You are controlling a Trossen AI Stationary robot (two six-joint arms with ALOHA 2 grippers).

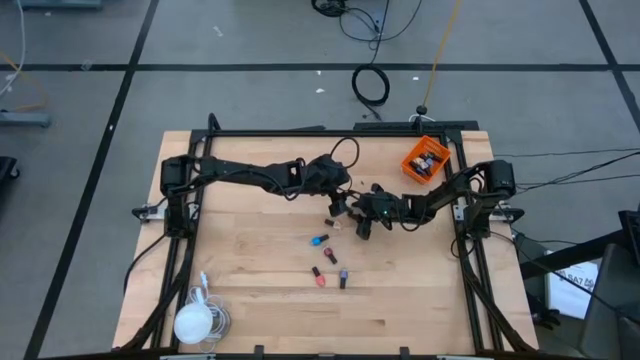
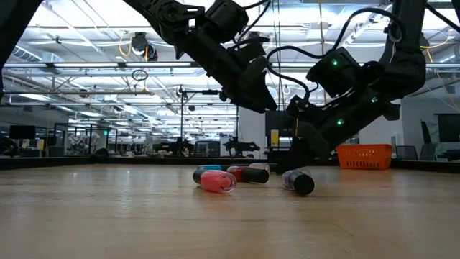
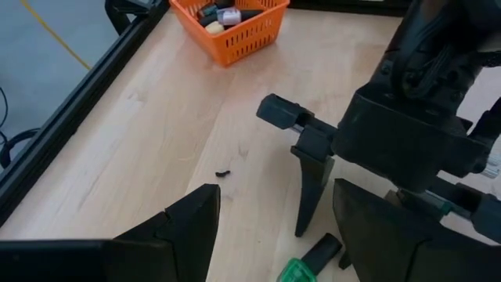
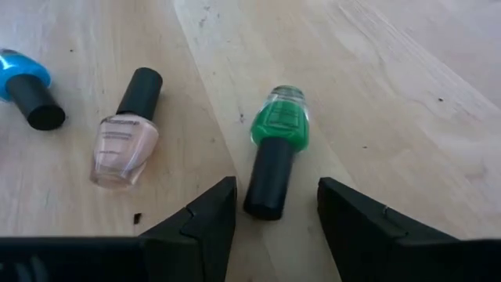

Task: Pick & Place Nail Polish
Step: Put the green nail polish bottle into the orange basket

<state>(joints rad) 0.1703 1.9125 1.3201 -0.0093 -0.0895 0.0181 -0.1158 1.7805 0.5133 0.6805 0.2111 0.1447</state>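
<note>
Landmark: orange bin (image 1: 425, 160), at the far right corner of the table (image 1: 250, 300); it already holds several bottles.

Target item: green nail polish bottle (image 4: 279, 125), lying on its side on the wood near table centre, nearer the operator side than the orange bin and well apart from it. Its dark cap (image 4: 270, 180) points toward the right wrist camera.

Right gripper (image 4: 270, 215): released, jaws spread, one finger on each side of the dark cap. No contact is visible yet.

Left gripper (image 3: 266, 227): released, holding nothing, hovering just beside the right gripper over the same green bottle, farther from the orange bin than the right gripper is.

Neighbouring items: pale pink bottle (image 4: 125, 141) lies just beside the green one, apart from it; a blue bottle (image 4: 23, 74) lies beyond that. More bottles (image 1: 320, 260) lie farther from the orange bin toward the near table edge.

Step in hand (judged): approach and grasp of the green bottle by the right gripper.

Procedure: keep the cap centred between the fingers; lower until the fingertips reach the wood; close across the cap, not the rounded glass, which may roll.

Caution: the two grippers are close together. Hold the left arm clear before lifting.

Progress (judged): partly done; several bottles remain on the table.
</note>
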